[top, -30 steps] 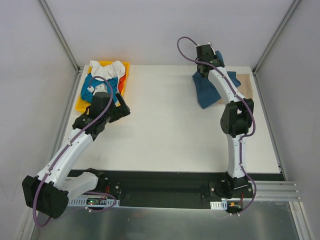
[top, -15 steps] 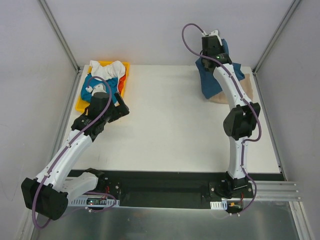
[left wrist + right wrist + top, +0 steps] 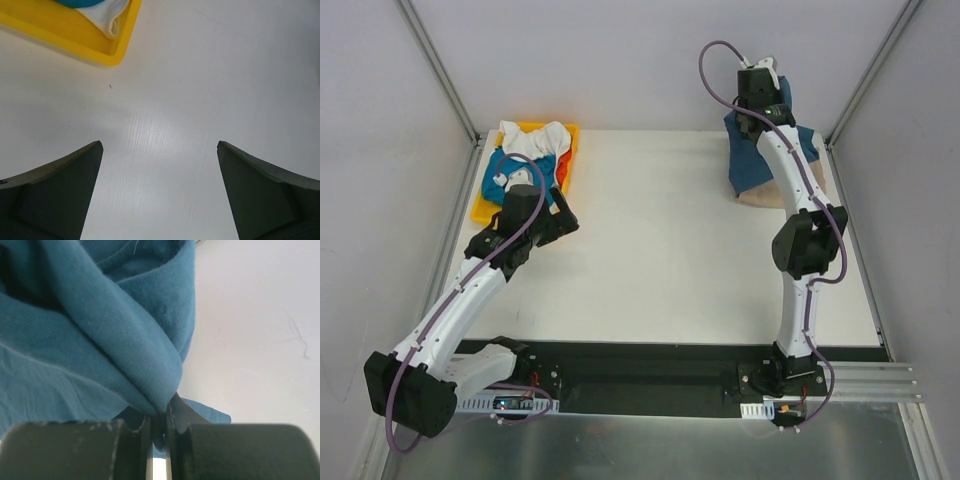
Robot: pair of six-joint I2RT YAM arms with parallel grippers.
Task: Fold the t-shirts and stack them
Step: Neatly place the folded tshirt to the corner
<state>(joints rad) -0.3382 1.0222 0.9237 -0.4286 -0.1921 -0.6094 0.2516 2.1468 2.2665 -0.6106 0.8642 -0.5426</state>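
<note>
The right gripper [image 3: 159, 426], fingers clamped on the teal-blue t-shirt [image 3: 750, 165], dangles it mid-carry at the far right of the table [image 3: 670, 260], apparently over the beige t-shirt [image 3: 822, 168], while the left gripper [image 3: 159, 150] gapes empty beside the yellow tray [image 3: 75, 45], so next comes laying it flat to fold.

Tray [image 3: 483, 212] is sitting in the far left corner, shirt pile [image 3: 530, 140] lying in it; hanging shirt [image 3: 750, 170] is dangling over a flat shirt [image 3: 817, 168], far right corner.
</note>
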